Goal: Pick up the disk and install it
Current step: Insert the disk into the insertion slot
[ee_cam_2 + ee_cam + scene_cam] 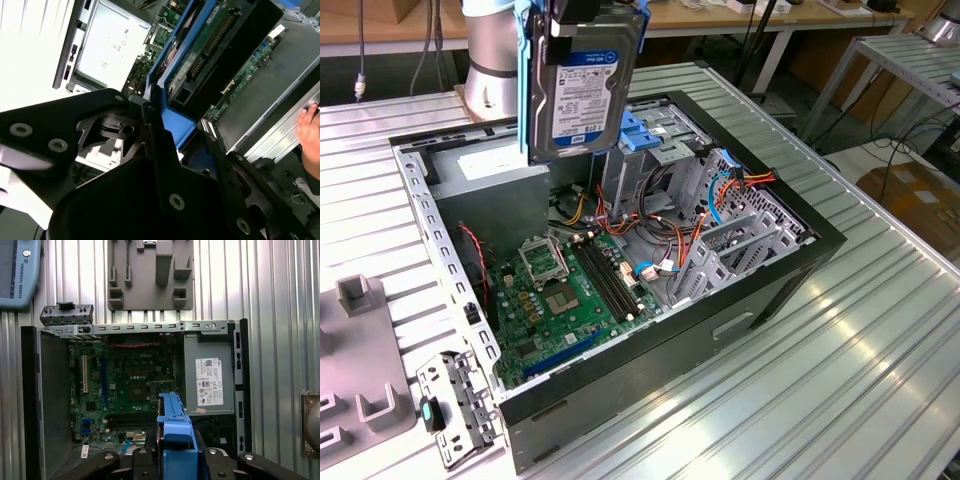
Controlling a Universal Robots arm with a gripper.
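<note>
Gripper (175,460) clamped on the disk (585,85), long axis upright (label showing). It hangs over the case (720,330) end, near the blue bracket (645,130).

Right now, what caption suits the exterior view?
The gripper holds the disk upright over the open computer case.

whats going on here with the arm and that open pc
The robot arm's hand is shut on the disk, holding it upright in the air above the open computer case. The disk is not yet installed; the motherboard and blue drive bracket lie exposed inside the case.
</note>
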